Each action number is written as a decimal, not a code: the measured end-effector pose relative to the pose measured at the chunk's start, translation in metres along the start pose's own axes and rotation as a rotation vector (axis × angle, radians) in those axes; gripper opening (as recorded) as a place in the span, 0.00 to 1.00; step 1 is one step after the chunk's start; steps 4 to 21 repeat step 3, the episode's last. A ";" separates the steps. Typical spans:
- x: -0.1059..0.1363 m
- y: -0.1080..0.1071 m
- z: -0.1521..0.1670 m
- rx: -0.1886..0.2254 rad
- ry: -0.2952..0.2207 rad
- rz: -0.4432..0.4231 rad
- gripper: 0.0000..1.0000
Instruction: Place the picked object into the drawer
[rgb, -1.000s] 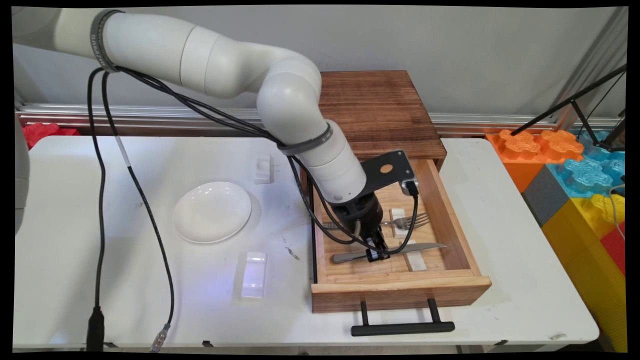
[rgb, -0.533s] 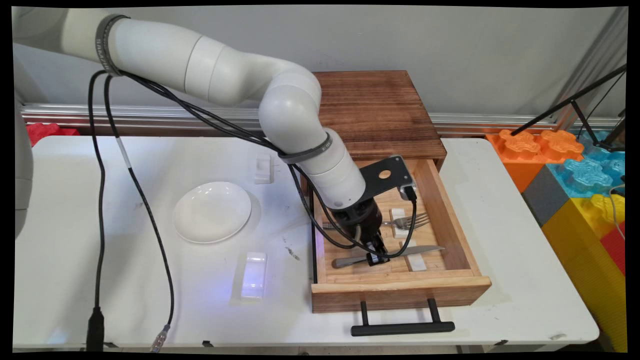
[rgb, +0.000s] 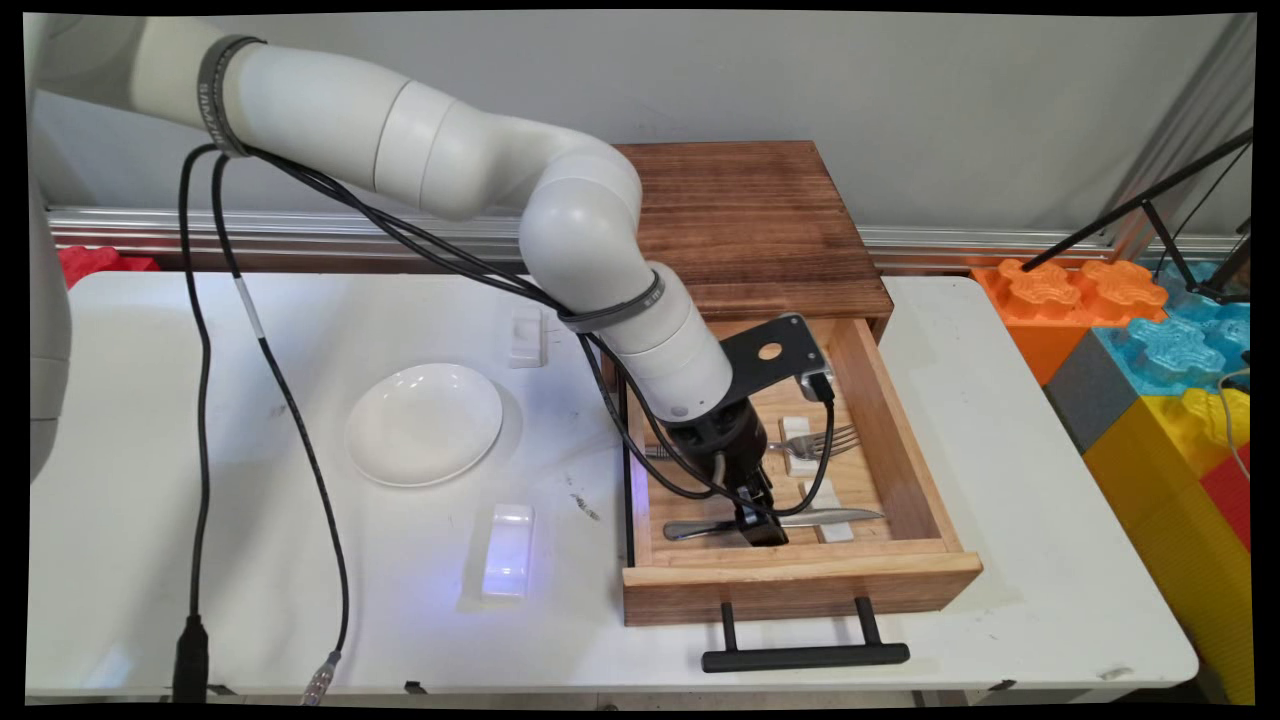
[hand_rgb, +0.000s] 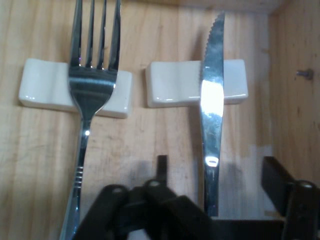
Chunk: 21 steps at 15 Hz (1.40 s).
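Steel knife (hand_rgb: 212, 107) btwn open tool (hand_rgb: 215, 175) fingers.

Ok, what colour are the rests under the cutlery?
White rests, clearest in the hand view.

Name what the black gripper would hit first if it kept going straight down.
Probably the silver table knife: its handle lies between the open black gripper's fingers, with the wooden drawer's floor beneath. Depth is unclear.
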 end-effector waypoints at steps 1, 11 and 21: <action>0.000 -0.001 0.000 0.000 0.001 0.000 1.00; 0.000 -0.002 -0.003 0.002 0.004 -0.001 1.00; 0.000 -0.002 -0.003 0.002 0.004 -0.001 1.00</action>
